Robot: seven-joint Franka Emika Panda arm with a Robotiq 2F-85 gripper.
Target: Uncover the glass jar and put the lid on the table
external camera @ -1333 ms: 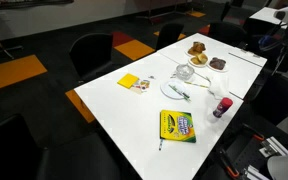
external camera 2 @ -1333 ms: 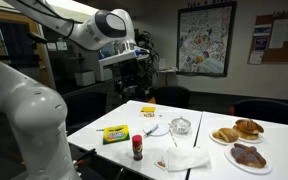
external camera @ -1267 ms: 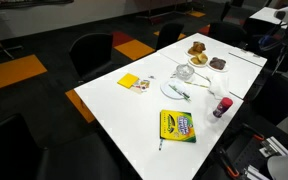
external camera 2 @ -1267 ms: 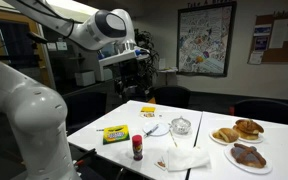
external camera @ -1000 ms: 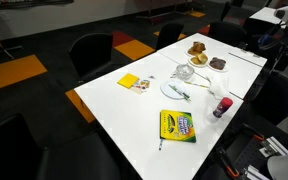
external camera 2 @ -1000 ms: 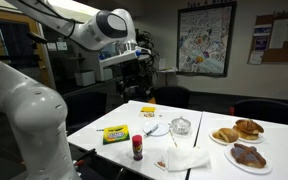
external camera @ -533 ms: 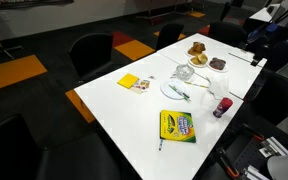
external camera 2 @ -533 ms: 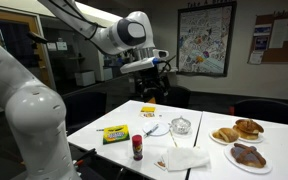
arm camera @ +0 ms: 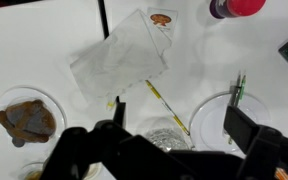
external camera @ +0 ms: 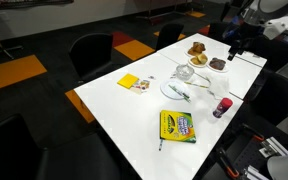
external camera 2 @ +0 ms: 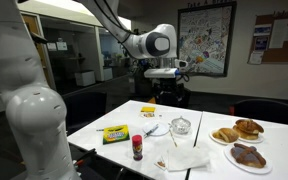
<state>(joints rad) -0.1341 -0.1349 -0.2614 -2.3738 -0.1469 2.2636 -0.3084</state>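
Note:
The glass jar stands on the white table beside a white plate. It also shows in an exterior view, with its clear lid on top. In the wrist view the jar sits low in the picture, partly hidden by my gripper. The gripper is open and empty, high above the jar. In both exterior views the gripper hangs well above the table.
Two plates of pastries stand at the far end. A crayon box, a purple-and-red bottle, a yellow pad and a white napkin lie around the jar. Chairs ring the table.
The arm has swung across, bringing the gripper over the table's pastry end, above the jar. The things on the table have not moved.

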